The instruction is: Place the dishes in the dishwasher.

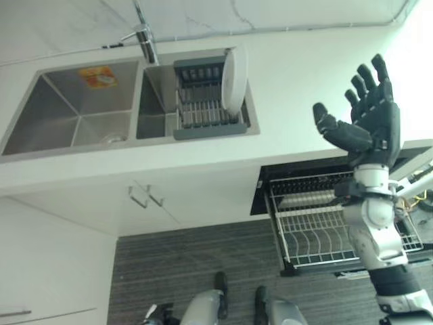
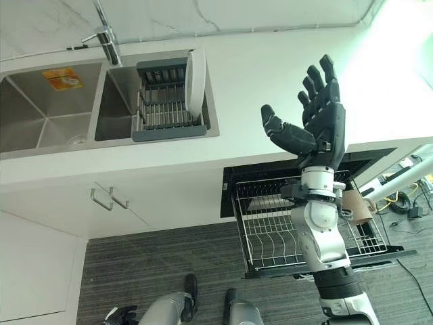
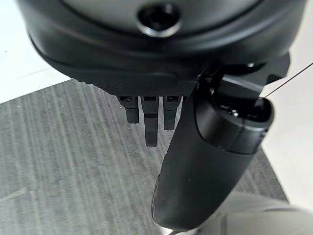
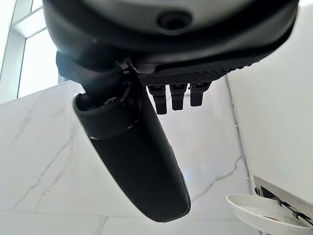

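Note:
A white plate (image 1: 234, 80) stands on edge in the grey dish rack (image 1: 199, 101) inside the right sink basin; the same plate (image 4: 264, 211) shows in the right wrist view. The dishwasher's wire rack (image 1: 318, 227) is pulled out below the counter, with nothing on its tines. My right hand (image 1: 369, 118) is raised over the counter, right of the sink and above the dishwasher, open with fingers straight and holding nothing. My left hand (image 3: 151, 117) hangs low over the grey floor, fingers relaxed and empty.
The double steel sink (image 1: 74, 112) has a tap (image 1: 144, 39) behind it. White counter (image 1: 298, 74) stretches between the sink and my right hand. Cupboard doors with handles (image 1: 145, 196) sit below the sink. A brown cup (image 2: 353, 203) stands at the pulled-out rack's right side.

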